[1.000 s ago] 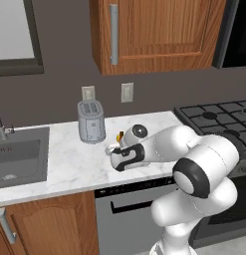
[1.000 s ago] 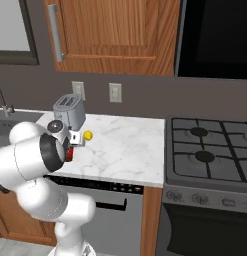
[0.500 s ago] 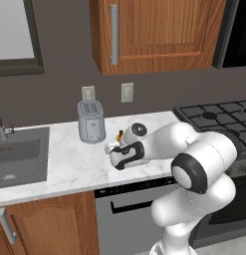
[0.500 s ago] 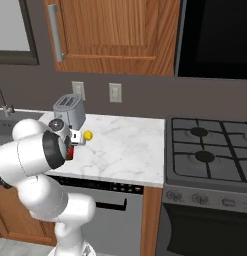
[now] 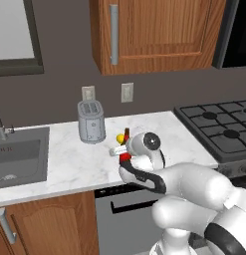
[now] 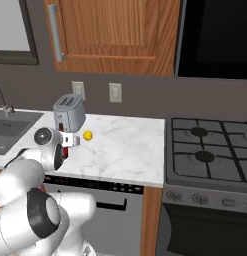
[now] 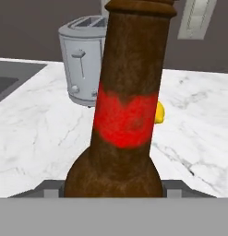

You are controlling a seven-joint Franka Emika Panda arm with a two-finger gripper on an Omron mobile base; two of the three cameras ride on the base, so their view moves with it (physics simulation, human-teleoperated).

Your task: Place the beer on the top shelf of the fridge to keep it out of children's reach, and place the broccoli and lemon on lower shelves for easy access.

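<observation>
On a marble kitchen counter [image 5: 69, 164], the robot's gripper [image 5: 125, 155] is clamped around the base of a brown beer bottle [image 7: 127, 106] with a red label, standing upright near the counter's front edge. A yellow lemon [image 6: 87, 135] lies just behind the bottle, with a grey toaster [image 5: 90, 122] farther back to the left.

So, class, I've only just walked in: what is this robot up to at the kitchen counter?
The white arm's gripper is closed around the beer, a dark brown bottle with a red label, low over the marble counter. The lemon lies on the counter just beyond the bottle, and a grey toaster stands behind them near the wall. The bottle fills the hand view, between the finger tips.
</observation>
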